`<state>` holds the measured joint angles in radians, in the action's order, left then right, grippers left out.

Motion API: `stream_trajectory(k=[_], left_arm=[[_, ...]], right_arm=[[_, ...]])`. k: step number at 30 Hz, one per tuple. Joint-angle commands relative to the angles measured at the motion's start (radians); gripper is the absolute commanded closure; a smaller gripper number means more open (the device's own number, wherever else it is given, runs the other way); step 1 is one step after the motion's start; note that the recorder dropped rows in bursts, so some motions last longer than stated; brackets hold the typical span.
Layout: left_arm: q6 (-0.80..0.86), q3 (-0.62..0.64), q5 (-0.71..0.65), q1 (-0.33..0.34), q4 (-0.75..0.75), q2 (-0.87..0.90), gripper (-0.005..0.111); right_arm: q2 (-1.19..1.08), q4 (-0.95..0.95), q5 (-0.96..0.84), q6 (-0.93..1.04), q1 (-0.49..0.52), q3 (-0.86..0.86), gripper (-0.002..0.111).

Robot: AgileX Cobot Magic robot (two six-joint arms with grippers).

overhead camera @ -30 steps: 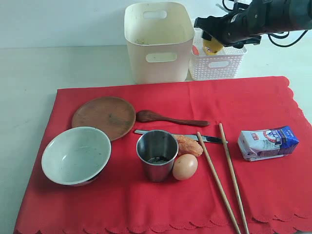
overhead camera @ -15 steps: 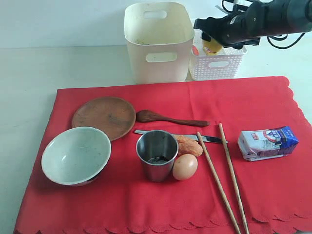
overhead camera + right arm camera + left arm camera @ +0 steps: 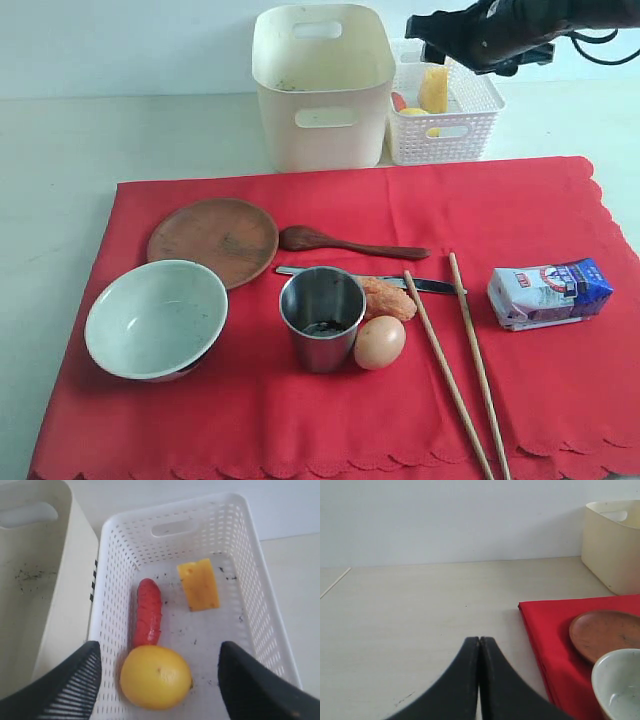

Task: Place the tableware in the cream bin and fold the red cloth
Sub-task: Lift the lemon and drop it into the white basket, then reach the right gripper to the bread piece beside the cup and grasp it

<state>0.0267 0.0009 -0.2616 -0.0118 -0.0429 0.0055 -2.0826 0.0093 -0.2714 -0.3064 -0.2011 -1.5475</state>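
Right gripper [image 3: 159,680] jaws spread wide, empty, above lattice basket [image 3: 245,565] beside cream bin [image 3: 325,90]. Left gripper [image 3: 479,680] jaws pressed together, empty. Steel cup [image 3: 322,318] on red cloth [image 3: 540,200] in front of bin: probably light, rigid, slick. Pinch the rim.

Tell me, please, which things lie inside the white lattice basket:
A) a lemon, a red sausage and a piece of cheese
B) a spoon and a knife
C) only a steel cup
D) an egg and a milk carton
A: the right wrist view looks down into the white basket and shows a lemon, a red sausage and a yellow cheese wedge on its floor.
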Motion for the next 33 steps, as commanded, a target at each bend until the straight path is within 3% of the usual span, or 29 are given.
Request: stream_trajectory(k=[1,7,14,22,33], left_arm=[[-0.004,-0.001,0.002,0.001,0.006,-0.006,0.104],[-0.004,-0.001,0.002,0.001,0.006,-0.006,0.104],[-0.004,-0.001,0.002,0.001,0.006,-0.006,0.104],[-0.004,-0.001,0.002,0.001,0.006,-0.006,0.104],[-0.004,-0.001,0.002,0.001,0.006,-0.006,0.104]], right_arm=[[0.077,-0.009,-0.155,-0.001,0.003,-0.006,0.045],[0.174,-0.009,-0.354,0.041,0.003,-0.006,0.051],[0.274,-0.009,-0.547,0.104,0.003,0.009,0.082],[0.419,-0.009,-0.555,0.130,-0.085,0.186,0.108],[0.462,-0.009,-0.510,0.130,-0.293,0.405,0.108]])
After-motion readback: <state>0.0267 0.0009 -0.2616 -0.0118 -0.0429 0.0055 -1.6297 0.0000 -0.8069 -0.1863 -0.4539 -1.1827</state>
